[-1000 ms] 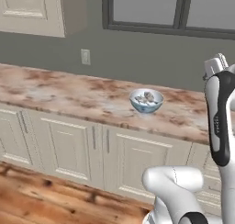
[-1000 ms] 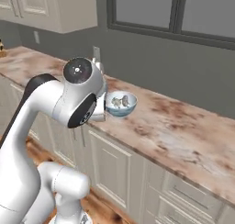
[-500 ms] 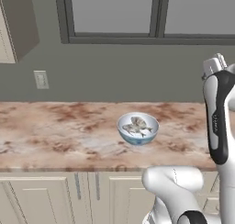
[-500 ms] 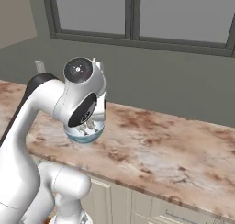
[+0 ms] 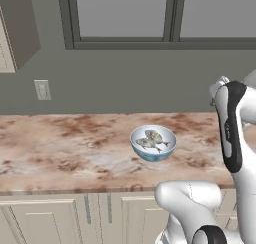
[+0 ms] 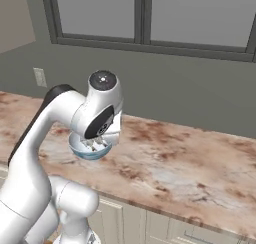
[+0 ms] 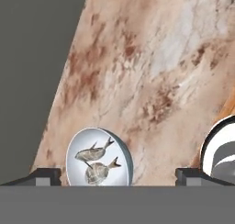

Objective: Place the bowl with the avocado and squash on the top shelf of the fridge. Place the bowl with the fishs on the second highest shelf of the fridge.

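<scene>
The light blue, white-rimmed bowl with the fishs (image 5: 153,142) stands on the marbled counter (image 5: 60,148), a little right of centre in the left base view. Two small silvery fishs (image 7: 94,162) lie inside it. In the right base view my arm covers part of this bowl (image 6: 89,152). In the hand view my gripper (image 7: 118,176) is open, its fingertips (image 7: 45,175) wide apart, with the bowl (image 7: 99,157) well below them on the counter and nothing held. The brown bowl with the avocado and squash and the fridge are out of view.
A grey wall with a wide window (image 5: 125,13) rises behind the counter. A wall outlet (image 5: 42,89) and an upper cabinet (image 5: 17,28) are at the left. Cream cabinet doors (image 5: 45,220) run under the counter's front edge.
The whole scene has shifted in both base views, so the camera has moved with the base. The counter is now seen square-on and the bowl looks closer. The bowl itself stays put.
</scene>
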### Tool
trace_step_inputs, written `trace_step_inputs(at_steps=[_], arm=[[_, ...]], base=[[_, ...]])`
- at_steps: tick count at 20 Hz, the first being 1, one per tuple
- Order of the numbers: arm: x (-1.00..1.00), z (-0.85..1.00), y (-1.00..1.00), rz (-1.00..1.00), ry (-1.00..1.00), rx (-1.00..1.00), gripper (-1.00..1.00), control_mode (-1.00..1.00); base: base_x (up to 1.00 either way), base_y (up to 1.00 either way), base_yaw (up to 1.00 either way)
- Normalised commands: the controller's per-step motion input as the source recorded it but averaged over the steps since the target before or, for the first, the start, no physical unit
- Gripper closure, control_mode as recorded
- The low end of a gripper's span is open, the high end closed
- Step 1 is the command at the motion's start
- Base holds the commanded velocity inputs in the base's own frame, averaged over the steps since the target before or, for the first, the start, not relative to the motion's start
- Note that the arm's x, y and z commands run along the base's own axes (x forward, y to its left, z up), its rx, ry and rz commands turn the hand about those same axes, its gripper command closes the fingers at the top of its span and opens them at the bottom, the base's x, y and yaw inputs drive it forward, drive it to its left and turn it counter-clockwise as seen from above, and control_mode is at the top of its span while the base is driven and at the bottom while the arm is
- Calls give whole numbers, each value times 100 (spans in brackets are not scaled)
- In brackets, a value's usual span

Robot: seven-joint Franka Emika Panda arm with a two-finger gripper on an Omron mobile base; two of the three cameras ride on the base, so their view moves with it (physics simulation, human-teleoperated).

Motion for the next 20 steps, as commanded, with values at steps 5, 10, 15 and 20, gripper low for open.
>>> trace_step_inputs(at_steps=[5, 10, 15, 20], arm=[[23, -72, 5, 34, 48, 23, -100, -100], [9, -39, 57, 28, 31, 10, -100, -100], [3, -45, 66, 21, 12, 0, -100, -100], [2, -85, 16, 23, 0, 0, -100, -100]], base=[[0, 0, 0], [0, 0, 0], [0, 0, 0], [0, 0, 0]])
